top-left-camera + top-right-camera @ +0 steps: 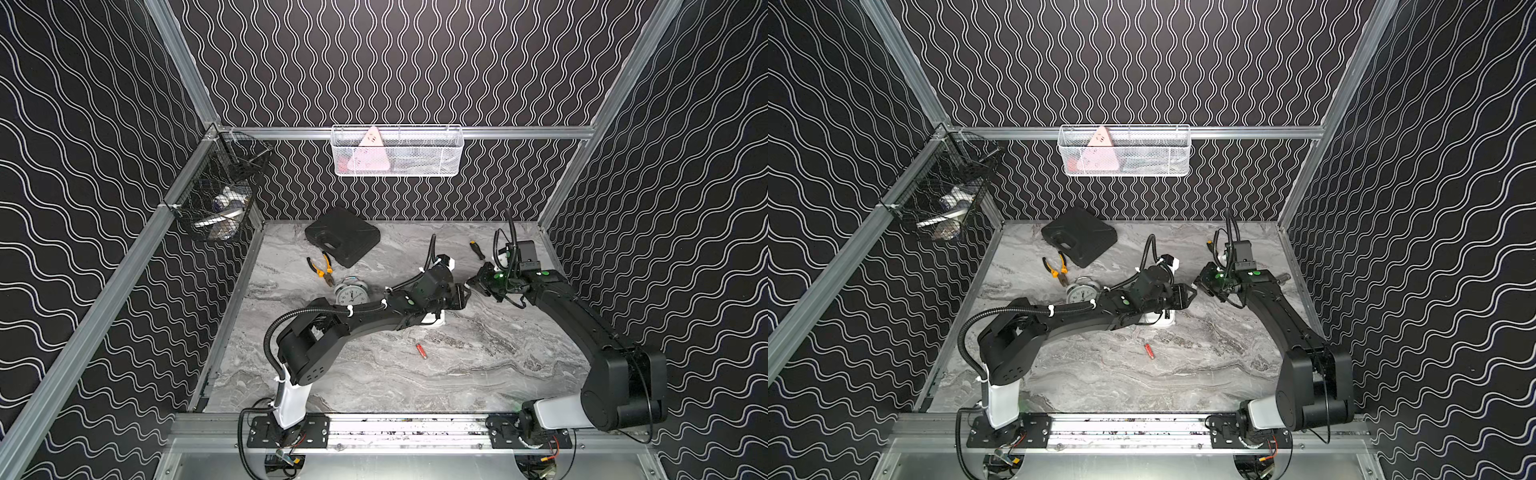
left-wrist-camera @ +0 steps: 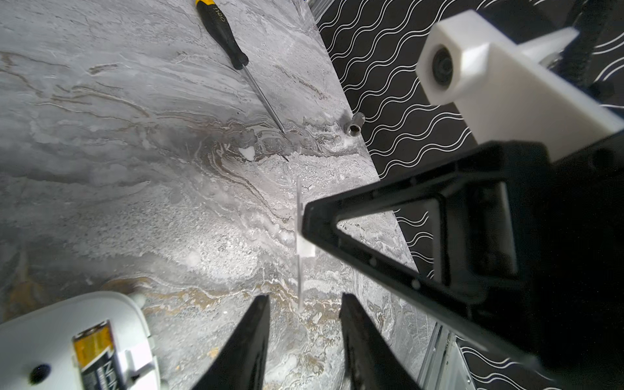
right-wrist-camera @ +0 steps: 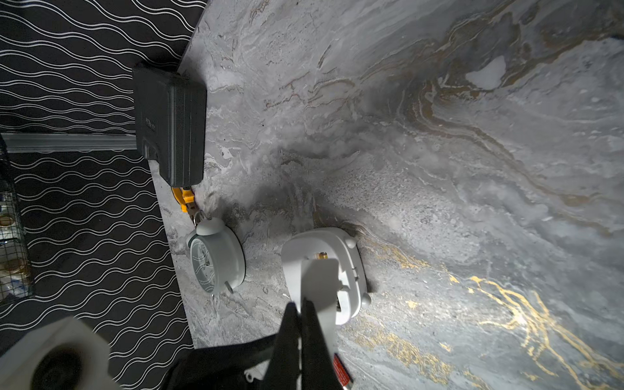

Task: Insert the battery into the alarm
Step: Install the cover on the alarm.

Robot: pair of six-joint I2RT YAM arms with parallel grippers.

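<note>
Right claw (image 3: 300, 304) clamped shut on a thin white plate (image 3: 319, 280), probably the battery cover, held above the counter (image 1: 374, 374). Left claw (image 2: 304, 297) has its fingers apart, straddling the plate's free end edge-on; no contact visible. White alarm (image 2: 50, 331) lies back-up under the left wrist, left of, nearer than and below both claws, with a yellow-black battery (image 2: 96, 351) sitting in its bay. Red battery (image 1: 421, 350) lies loose on the counter just near of the alarm, long axis roughly near-far. Likely next move: left claw pinches the plate.
</note>
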